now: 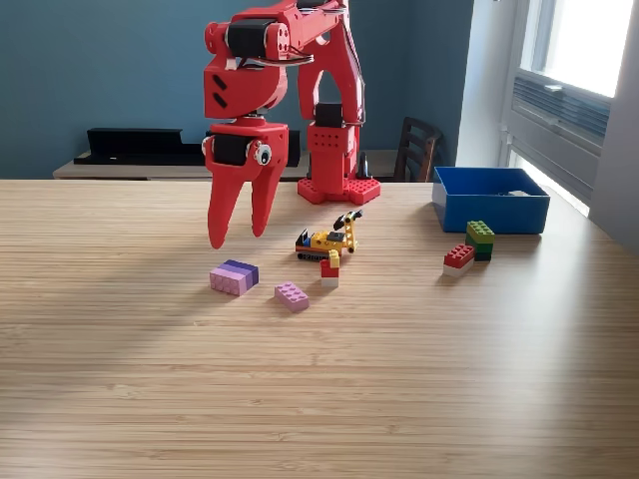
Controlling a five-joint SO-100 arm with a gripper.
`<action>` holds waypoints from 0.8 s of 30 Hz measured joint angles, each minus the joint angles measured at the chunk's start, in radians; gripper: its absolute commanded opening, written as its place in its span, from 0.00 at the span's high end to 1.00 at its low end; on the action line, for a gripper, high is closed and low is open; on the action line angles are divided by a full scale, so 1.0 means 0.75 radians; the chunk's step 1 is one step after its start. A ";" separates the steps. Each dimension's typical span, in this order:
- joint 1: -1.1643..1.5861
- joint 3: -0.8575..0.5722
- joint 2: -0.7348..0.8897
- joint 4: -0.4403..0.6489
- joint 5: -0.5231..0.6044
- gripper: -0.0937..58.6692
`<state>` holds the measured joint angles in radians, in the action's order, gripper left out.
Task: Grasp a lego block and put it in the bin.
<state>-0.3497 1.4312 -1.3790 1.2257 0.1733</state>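
1. Red arm folded over – gripper (240, 238) pointing down, parted, empty, above the purple-pink lego block (235, 276).
2. Blue bin (490, 199) – far right on the table (319, 379).

Teal wall (100, 70), dark chair (414, 148), bright window (589, 40), wooden table (319, 399).
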 measured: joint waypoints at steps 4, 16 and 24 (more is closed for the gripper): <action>0.000 0.000 0.000 0.000 -0.008 0.43; -0.022 -0.121 0.188 0.104 -0.037 0.43; -0.061 -0.309 0.360 0.170 -0.039 0.45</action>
<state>-0.3958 1.1996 -1.1091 1.3530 0.1442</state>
